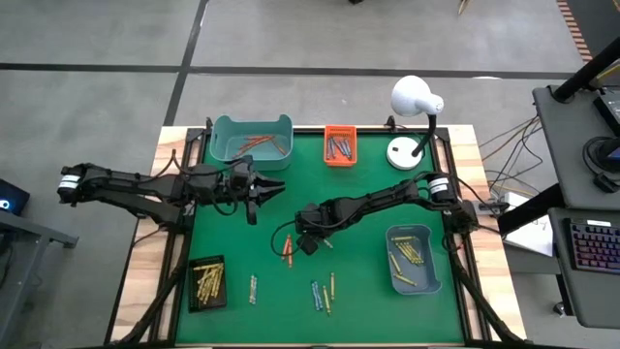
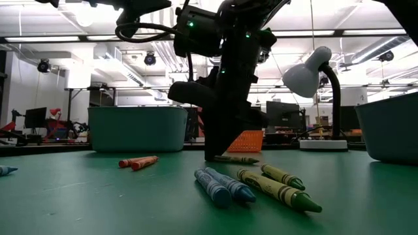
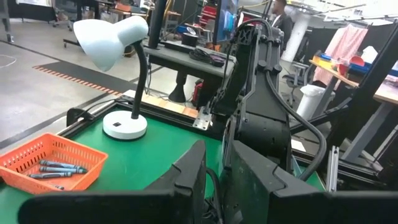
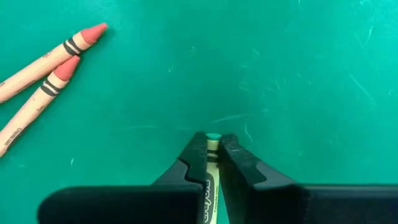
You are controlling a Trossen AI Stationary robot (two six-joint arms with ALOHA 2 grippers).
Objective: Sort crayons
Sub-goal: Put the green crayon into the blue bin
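Crayons lie loose on the green mat: two orange-red ones [image 4: 43, 68], also visible in the low view [image 2: 138, 161], and a blue and green cluster [image 2: 255, 186] near the front edge. My right gripper [image 4: 213, 152] stands at mid-table, pointing steeply down and shut on a green crayon [image 2: 240, 159]. My left gripper [image 1: 265, 194] hovers level above the mat's left half, short of the teal bin [image 1: 252, 141]. A narrow gap shows between its fingers, and nothing is in it. My right gripper pinches the green crayon between its two fingertips, one on each side of the stick, close to its flat end [image 4: 213, 142]. The fingers come steeply from above. The crayon lies on the mat, and its other end [image 2: 253, 160] sticks out beside the gripper.
The teal bin holds red crayons and an orange basket [image 1: 340, 145] holds blue-grey ones, both at the far edge. A black tray [image 1: 206, 282] at front left and a blue-grey bin [image 1: 414, 258] at right hold yellow ones. A white lamp [image 1: 415, 107] stands at the far right.
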